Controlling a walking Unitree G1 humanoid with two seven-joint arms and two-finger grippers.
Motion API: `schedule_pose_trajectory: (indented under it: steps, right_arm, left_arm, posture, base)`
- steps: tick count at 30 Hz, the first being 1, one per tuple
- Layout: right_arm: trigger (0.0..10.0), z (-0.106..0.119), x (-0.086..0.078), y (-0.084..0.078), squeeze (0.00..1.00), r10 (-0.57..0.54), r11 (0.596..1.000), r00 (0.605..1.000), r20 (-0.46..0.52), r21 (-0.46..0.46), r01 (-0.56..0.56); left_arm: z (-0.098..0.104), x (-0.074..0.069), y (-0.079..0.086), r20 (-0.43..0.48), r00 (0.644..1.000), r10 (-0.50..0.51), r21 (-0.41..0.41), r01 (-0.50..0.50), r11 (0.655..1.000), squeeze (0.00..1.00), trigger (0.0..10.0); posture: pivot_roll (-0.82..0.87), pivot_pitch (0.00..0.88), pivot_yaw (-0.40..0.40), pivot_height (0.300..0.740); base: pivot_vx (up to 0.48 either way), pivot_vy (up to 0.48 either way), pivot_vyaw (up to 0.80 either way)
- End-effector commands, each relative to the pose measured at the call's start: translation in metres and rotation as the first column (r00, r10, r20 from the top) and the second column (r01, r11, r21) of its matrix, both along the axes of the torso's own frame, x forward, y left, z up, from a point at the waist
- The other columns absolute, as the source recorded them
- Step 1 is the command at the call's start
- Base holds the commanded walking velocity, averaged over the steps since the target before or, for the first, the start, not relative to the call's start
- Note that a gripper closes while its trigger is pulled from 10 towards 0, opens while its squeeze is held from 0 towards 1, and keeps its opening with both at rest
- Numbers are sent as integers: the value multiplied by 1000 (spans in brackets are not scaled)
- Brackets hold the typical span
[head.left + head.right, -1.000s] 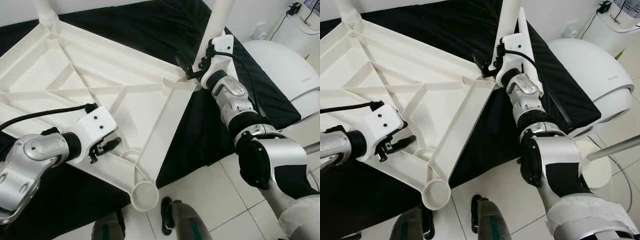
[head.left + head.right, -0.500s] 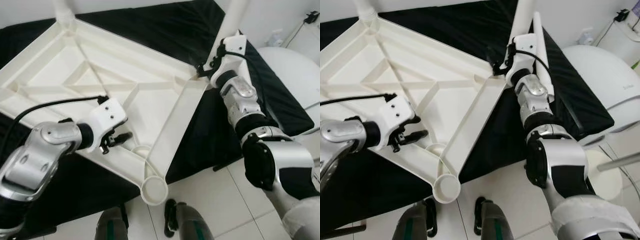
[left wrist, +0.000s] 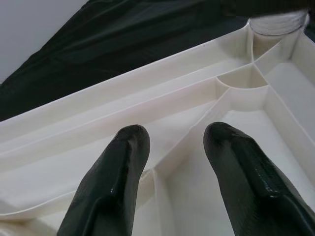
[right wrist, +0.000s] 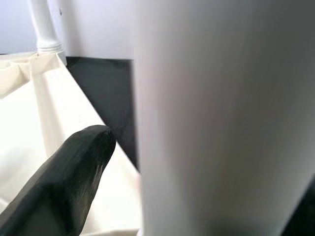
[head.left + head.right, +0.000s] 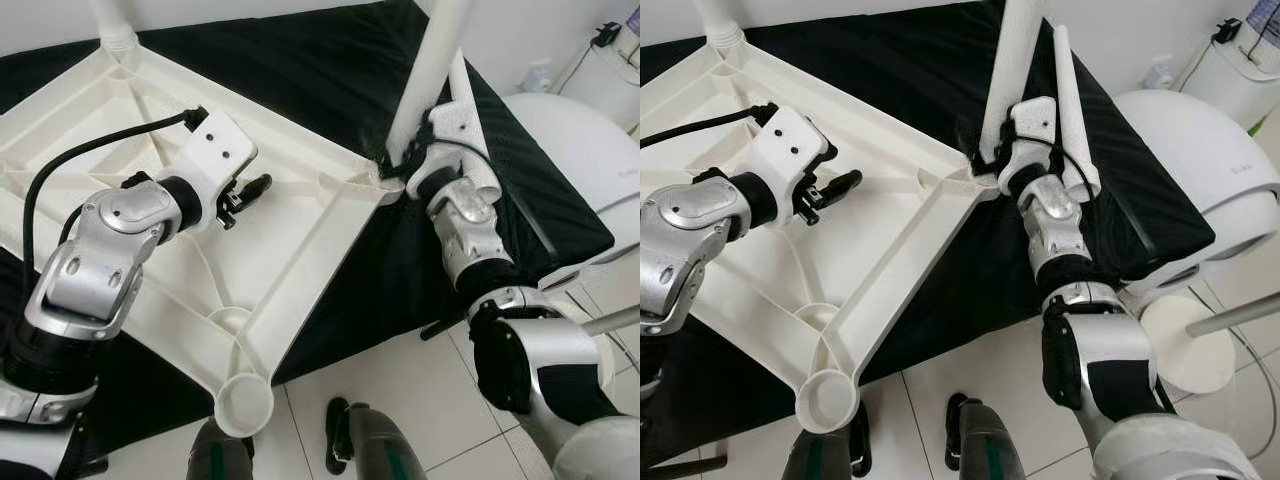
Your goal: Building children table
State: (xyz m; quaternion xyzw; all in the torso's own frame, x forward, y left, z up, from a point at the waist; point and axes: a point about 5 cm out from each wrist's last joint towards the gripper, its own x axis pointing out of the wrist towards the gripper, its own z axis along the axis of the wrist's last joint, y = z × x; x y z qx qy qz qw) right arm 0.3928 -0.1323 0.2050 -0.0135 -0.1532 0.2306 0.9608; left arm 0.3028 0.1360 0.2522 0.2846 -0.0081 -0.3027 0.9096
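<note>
The white table top [image 5: 300,235] lies upside down on a black cloth, ribs facing up. One white leg [image 5: 110,22] stands in its far corner. A second leg [image 5: 428,70] stands upright at the right corner, and my right gripper [image 5: 397,160] is open around it near its base. In the right wrist view that leg [image 4: 211,123] sits close beside one black finger [image 4: 69,172]. My left gripper [image 5: 247,188] hovers open over the ribs near the middle, with nothing between its fingers [image 3: 118,172]. The near corner socket [image 5: 243,405] is empty.
A loose white leg [image 5: 1072,95] lies on the black cloth [image 5: 300,60] behind my right arm. A white domed object [image 5: 575,150] sits at the right, with a white disc [image 5: 1185,345] and a metal rod [image 5: 612,320] over the tiled floor. My feet [image 5: 350,450] stand below.
My left gripper has moved from the near edge by the empty socket to farther over the ribbed underside. The right gripper stays at the corner leg. The camera has shifted.
</note>
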Motion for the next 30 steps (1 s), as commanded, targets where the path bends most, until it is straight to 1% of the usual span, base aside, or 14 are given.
schedule_pose_trajectory:
  steps: [1,6,9,13,15,19,21,23,24,25,26,28,29,30]
  right_arm:
    - [10000,1,-1,-2,0,0,1000,1000,6,12,0]
    - [10000,5,-6,-7,0,47,999,998,42,10,-48]
    - [10000,7,-13,-18,0,53,998,996,74,19,-55]
    - [10000,8,-20,-23,0,59,997,994,97,39,-64]
    - [10000,6,-30,-32,0,38,998,993,116,48,-44]
    - [10000,4,-35,-36,0,23,998,992,121,61,-30]
    - [10000,1,-45,-42,0,-36,995,991,131,98,23]
    - [10000,1,-45,-42,0,-36,995,991,131,98,23]
    - [10000,-1,-51,-45,0,-74,991,987,141,119,58]
    - [10000,-1,-51,-45,0,-74,991,987,141,119,58]
    - [10000,-2,-58,-45,0,-101,986,984,147,149,79]
    - [10000,-5,-70,-40,0,-143,975,977,156,194,112]
    - [10000,-5,-70,-40,0,-143,975,977,156,194,112]
    - [10000,-5,-73,-38,0,-153,971,976,155,209,119]
  left_arm:
    - [-2,1,-1,-3,1000,-10,4,10,1000,0,10000]
    - [-3,5,-3,9,1000,-8,2,8,1000,0,10000]
    - [-3,6,-1,20,1000,7,7,-8,1000,0,10000]
    - [-4,7,0,23,1000,20,5,-20,1000,0,10000]
    - [-5,11,0,30,998,50,-35,-49,998,0,10000]
    - [-6,13,-1,20,998,67,-61,-65,996,0,10000]
    - [-11,17,-2,18,994,104,-111,-101,989,0,10000]
    - [-11,17,-2,18,994,104,-111,-101,989,0,10000]
    - [-11,18,-3,18,992,125,-152,-121,981,0,10000]
    - [-11,18,-3,18,992,125,-152,-121,981,0,10000]
    - [-11,20,-5,15,991,136,-199,-130,971,0,10000]
    - [-10,24,-7,15,982,191,-308,-177,935,0,10000]
    - [-10,24,-7,15,982,191,-308,-177,935,0,10000]
    - [-10,26,-7,11,978,207,-337,-191,922,0,10000]
  posture:
    - [1,169,-25,740]
    - [9,172,-29,740]
    - [9,173,-34,740]
    - [4,172,-33,740]
    - [1,172,-35,740]
    - [0,172,-35,740]
    - [-3,175,-36,740]
    - [-3,175,-36,740]
    - [-3,175,-36,740]
    - [-3,175,-36,740]
    - [-1,177,-37,740]
    - [2,178,-39,740]
    - [2,178,-39,740]
    - [2,178,-39,740]
  base:
    - [0,0,0]
    - [0,0,0]
    - [0,0,0]
    - [0,0,0]
    - [0,0,0]
    - [0,0,0]
    - [0,0,0]
    - [0,0,0]
    - [0,0,0]
    - [0,0,0]
    - [0,0,0]
    - [0,0,0]
    - [0,0,0]
    - [0,0,0]
